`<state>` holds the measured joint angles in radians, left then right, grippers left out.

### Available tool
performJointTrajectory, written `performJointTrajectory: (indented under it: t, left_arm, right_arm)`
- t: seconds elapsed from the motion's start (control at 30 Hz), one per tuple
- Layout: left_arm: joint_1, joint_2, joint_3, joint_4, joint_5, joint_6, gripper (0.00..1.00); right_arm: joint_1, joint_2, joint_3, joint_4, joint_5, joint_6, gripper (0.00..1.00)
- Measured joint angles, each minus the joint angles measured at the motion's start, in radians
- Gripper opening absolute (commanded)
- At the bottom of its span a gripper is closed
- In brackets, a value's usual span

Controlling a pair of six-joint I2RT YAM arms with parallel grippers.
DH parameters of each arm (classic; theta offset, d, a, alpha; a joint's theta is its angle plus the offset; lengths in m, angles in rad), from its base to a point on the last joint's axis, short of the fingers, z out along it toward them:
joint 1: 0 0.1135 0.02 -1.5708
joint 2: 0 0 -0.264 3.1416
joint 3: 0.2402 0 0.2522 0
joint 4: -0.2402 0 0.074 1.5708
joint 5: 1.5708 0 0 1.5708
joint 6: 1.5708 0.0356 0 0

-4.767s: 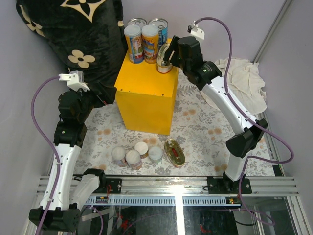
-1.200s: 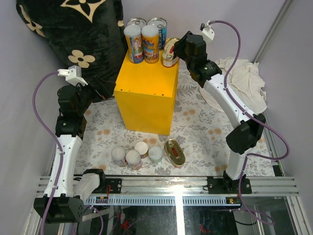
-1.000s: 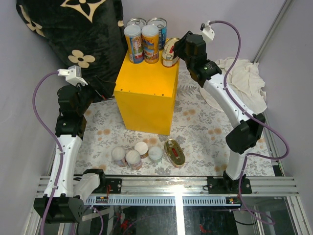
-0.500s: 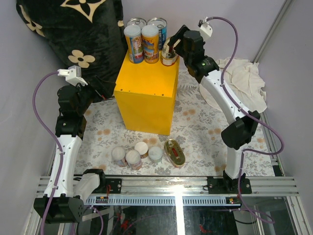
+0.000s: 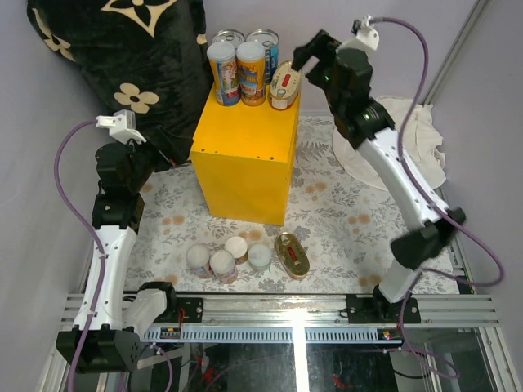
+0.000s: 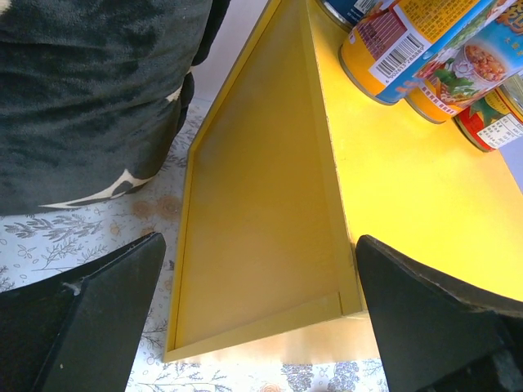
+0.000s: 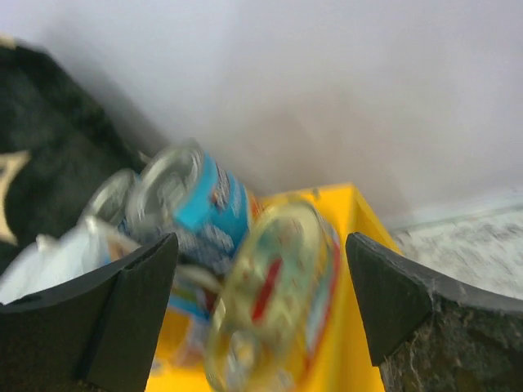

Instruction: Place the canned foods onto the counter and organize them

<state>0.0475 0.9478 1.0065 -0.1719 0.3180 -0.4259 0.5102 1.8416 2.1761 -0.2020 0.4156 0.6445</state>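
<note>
A: Where is the oval gold tin (image 5: 284, 84)?
B: On top of the yellow counter (image 5: 245, 155), at its far right corner. It looks tilted, just beside 2 cartoon-label cans (image 5: 237, 73), with 2 blue-labelled cans (image 5: 265, 39) behind them.
A: And the right gripper (image 5: 310, 54)?
B: Near the tin but apart from it, fingers spread, grasping nothing.
A: The left gripper (image 6: 259, 245)?
B: It faces the counter's left side, fingers wide apart, empty.
A: On the floral mat (image 5: 335, 204)?
B: 4 white-lidded cans (image 5: 229, 257) and 1 more oval tin (image 5: 291, 253).
</note>
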Motion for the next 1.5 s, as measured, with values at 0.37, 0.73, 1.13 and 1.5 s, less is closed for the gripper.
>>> performJointTrajectory:
  t: [0.37,0.73,1.13,1.5]
  left_arm:
    - [0.005,-0.066,-0.028,-0.029,-0.015,0.019,1.0]
    - [0.011,-0.127,-0.193,-0.13,-0.032,0.012,1.0]
    - [0.011,-0.2,-0.229,-0.182,-0.141,0.009,1.0]
    - [0.011,-0.295,-0.299,-0.157,-0.175,-0.003,1.0]
  right_arm:
    - [-0.001,-0.86,-1.24,0.606,-0.469,-0.228,1.0]
    - [0.214,-0.924,-1.434,0.511,-0.949,-0.428,1.0]
    - [0.617,-0.652,-1.578,0.653,-0.824,-0.66,1.0]
    - [0.651,-0.417,-1.563,0.897,-0.838,-0.785,1.0]
